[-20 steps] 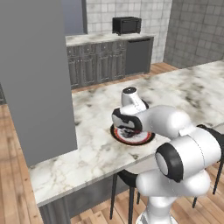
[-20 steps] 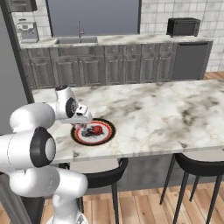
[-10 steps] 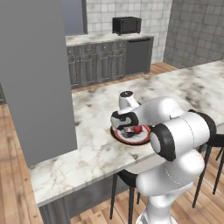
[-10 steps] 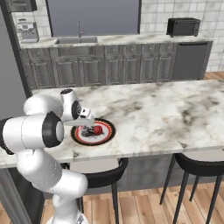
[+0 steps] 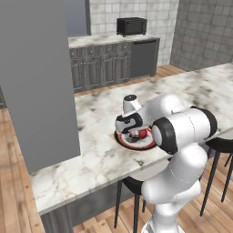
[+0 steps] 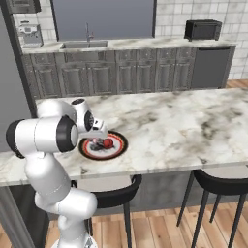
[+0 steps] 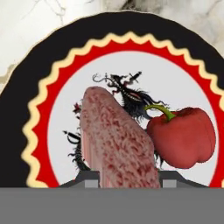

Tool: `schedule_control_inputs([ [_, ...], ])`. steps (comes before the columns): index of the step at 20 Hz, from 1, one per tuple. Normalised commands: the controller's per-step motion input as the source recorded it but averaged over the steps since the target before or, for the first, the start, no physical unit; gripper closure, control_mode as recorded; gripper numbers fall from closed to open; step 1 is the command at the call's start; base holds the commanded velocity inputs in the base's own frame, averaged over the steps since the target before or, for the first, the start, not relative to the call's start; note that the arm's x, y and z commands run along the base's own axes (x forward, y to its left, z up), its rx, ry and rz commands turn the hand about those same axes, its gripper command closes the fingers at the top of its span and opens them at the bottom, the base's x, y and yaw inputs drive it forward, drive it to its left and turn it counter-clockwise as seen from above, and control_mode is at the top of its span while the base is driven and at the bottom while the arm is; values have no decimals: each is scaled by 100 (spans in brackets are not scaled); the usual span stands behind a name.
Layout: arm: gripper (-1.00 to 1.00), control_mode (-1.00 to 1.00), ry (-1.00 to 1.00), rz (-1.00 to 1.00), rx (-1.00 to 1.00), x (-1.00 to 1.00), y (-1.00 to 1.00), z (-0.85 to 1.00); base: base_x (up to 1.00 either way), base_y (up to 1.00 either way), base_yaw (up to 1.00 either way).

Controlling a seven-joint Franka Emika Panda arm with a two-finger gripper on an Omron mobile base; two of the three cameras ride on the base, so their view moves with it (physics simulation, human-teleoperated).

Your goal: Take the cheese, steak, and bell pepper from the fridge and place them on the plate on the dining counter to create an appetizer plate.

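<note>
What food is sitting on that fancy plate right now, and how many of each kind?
Steak: 1
Bell pepper: 1
Cheese: 0 that I can see
Total: 2 food items on the plate

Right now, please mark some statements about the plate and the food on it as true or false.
1. The bell pepper lies on the plate. True.
2. The steak stands between the tips of the gripper. True.
3. The plate sits on a dark wooden table. False: it rests on the dining counter of veined marble.
4. The pepper is green. False: it is red, with a green stem.
5. The plate has a plain white rim. False: the rim is black, with a red ring inside.
</note>
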Motion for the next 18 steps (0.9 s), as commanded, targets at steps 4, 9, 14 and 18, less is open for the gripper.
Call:
schedule_control_inputs([
  [4,-100,-100,1,0,0,16,0,-13,0,0,0],
  [9,-100,-100,4,-3,0,-12,18,4,0,0,0],
  [14,-100,-100,1,-6,0,-43,16,31,0,0,0],
  [18,-100,-100,0,-4,0,-59,0,55,0,0,0],
])
